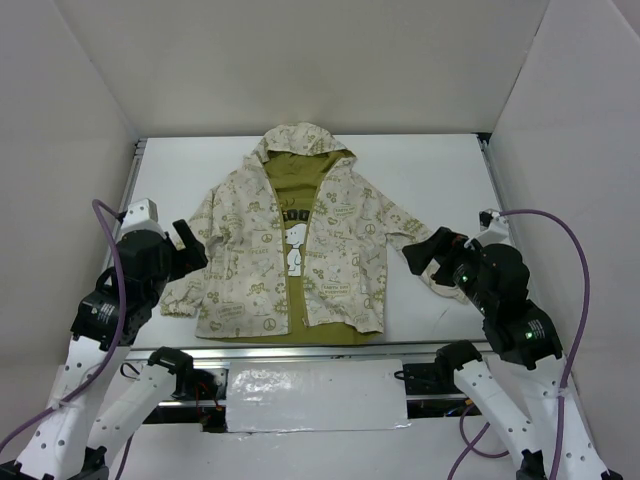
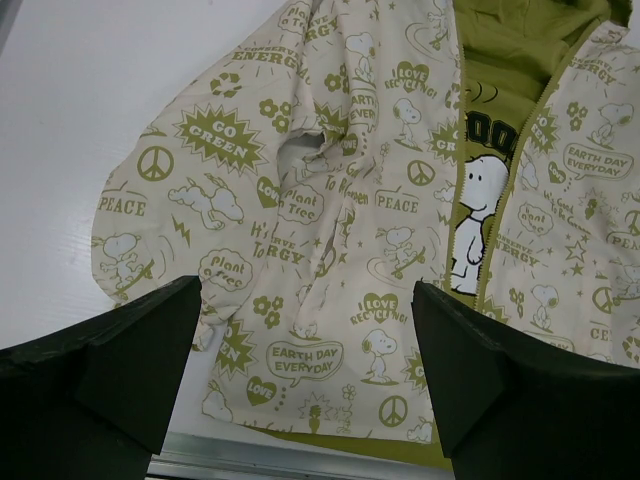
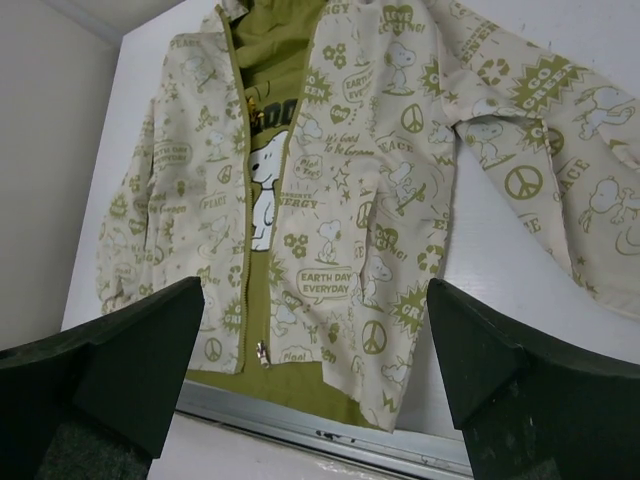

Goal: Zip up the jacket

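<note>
Trouble, if it comes, will likely come from the layers. The cream hooded fabric jacket with olive doodle prints (image 1: 345, 255) lies flat on its back on the white table (image 1: 420, 160), hood away from the arms, front gaping over an olive T-shirt with a white cartoon figure (image 1: 292, 290). A pinch at the zipper could catch that shirt too. A pull with nobody pinning the hem could simply drag or bunch the whole garment, and that hem sits close to the table's near edge.

The left gripper (image 1: 190, 250) hangs over one sleeve and the right gripper (image 1: 425, 252) over the other cuff. Both are spread wide and hold nothing.

The right wrist view shows what matters most: a small silvery zipper pull (image 3: 262, 352) low near the hem, at the bottom of one front's edge. From above it is too small to make out, and in the left wrist view that spot is hidden behind its own finger. Only the top view shows both arms flanking the jacket.
</note>
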`<action>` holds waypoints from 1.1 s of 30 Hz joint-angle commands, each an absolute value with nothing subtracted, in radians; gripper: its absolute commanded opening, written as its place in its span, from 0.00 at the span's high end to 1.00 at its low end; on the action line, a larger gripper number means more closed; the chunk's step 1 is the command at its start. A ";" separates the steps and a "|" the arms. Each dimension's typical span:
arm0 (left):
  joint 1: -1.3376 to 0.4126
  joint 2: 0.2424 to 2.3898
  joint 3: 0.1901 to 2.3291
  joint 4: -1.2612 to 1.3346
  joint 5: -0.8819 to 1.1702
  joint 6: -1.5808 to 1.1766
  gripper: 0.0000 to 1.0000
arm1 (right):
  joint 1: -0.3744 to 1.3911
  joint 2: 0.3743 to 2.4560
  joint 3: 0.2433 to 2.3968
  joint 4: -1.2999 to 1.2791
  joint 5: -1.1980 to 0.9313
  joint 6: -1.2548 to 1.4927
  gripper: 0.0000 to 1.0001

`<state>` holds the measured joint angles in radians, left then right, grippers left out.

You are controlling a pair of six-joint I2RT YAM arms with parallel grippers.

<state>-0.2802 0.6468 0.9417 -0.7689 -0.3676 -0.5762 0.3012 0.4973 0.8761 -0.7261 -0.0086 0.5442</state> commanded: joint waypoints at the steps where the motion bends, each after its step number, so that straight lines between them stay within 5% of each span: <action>1: -0.281 0.652 0.945 -0.724 -0.359 -0.561 0.01 | 0.302 0.502 0.879 -0.698 0.049 0.603 0.00; 8: -0.281 0.658 0.943 -0.729 -0.357 -0.564 0.01 | 0.302 0.361 0.747 -0.467 -0.194 0.621 0.00; 12: -0.281 0.669 0.945 -0.726 -0.348 -0.561 0.01 | 0.307 0.513 0.791 -0.529 -0.232 0.595 0.00; 20: -0.284 0.716 0.951 -0.706 -0.276 -0.542 0.01 | 0.895 0.941 0.949 -0.649 0.253 0.647 0.00; 27: -0.325 0.821 0.956 -0.749 -0.109 -0.620 0.01 | 1.066 1.273 1.002 -0.580 0.341 0.704 0.07; 33: -0.520 0.831 0.827 -0.677 -0.158 -0.765 0.05 | 1.072 1.293 0.967 -0.581 0.414 0.764 0.12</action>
<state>-0.4461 0.8272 0.8646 -0.7246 -0.1658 -0.6685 1.0691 1.3258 0.9615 -0.6041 0.3122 0.7136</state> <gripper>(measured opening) 0.954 0.878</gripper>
